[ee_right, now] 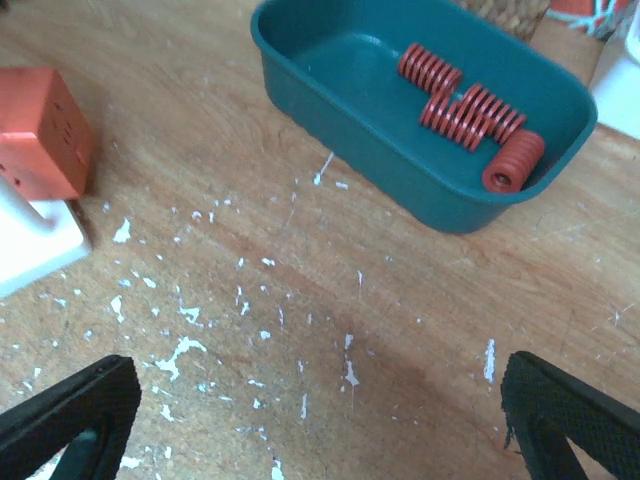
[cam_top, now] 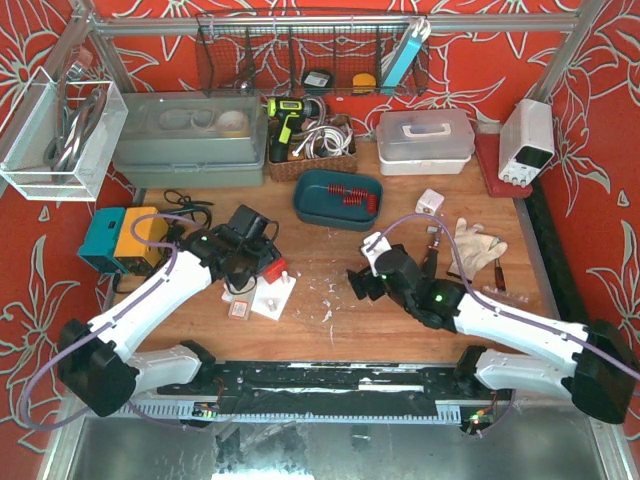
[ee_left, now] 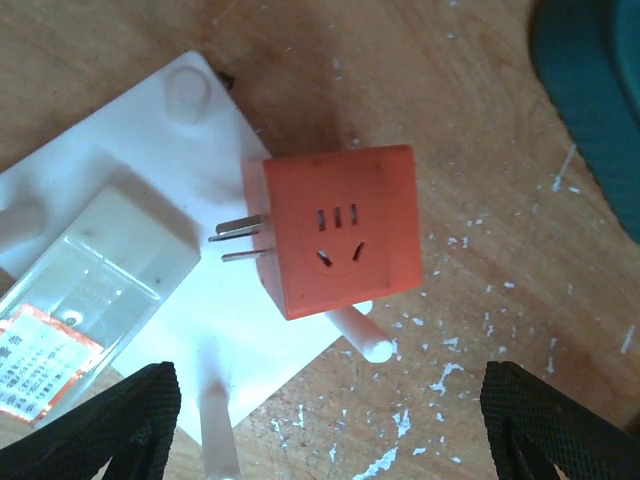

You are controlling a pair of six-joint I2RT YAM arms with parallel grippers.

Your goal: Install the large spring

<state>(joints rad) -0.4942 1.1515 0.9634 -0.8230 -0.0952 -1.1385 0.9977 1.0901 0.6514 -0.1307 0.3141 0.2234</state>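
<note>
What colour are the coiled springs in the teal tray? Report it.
Red coiled springs in the teal plastic tray; clearest in the right wrist view.

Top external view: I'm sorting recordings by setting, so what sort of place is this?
Probably a workshop bench in a lab: a wooden table, a bench power supply, a cordless driver, and a wire rack of tools at the back.

Teal tray mid-scene, red springs inside. Left gripper front-left of tray, over white base; orange cube at fingertips, contact unclear. Right gripper front of tray, well apart from it. White plug just right of tray; glove farther right. Basket behind tray.
</note>
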